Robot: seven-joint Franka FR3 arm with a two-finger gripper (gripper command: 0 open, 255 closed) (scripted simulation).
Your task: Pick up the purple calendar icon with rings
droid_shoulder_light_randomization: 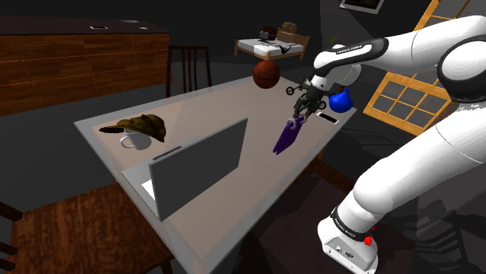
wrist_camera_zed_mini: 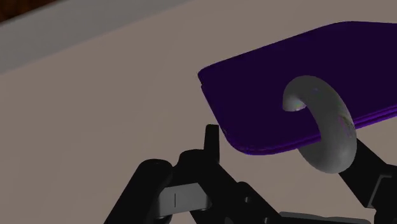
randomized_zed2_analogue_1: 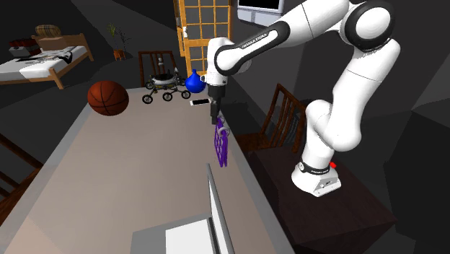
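Dangling calendar icon (droid_shoulder_light_randomization: 287,138), laptop (droid_shoulder_light_randomization: 198,167) near, basketball (droid_shoulder_light_randomization: 266,74) beyond

The room is dim, with dark grey walls and floor. A pale bench (droid_shoulder_light_randomization: 210,109) stands at its middle. A dark wooden chair (droid_shoulder_light_randomization: 188,68) stands at the bench's far edge. A long wooden counter (droid_shoulder_light_randomization: 78,66) and a low bed (droid_shoulder_light_randomization: 271,48) lie beyond the bench. An orange-framed lattice window (droid_shoulder_light_randomization: 405,87) stands near the bench's corner.
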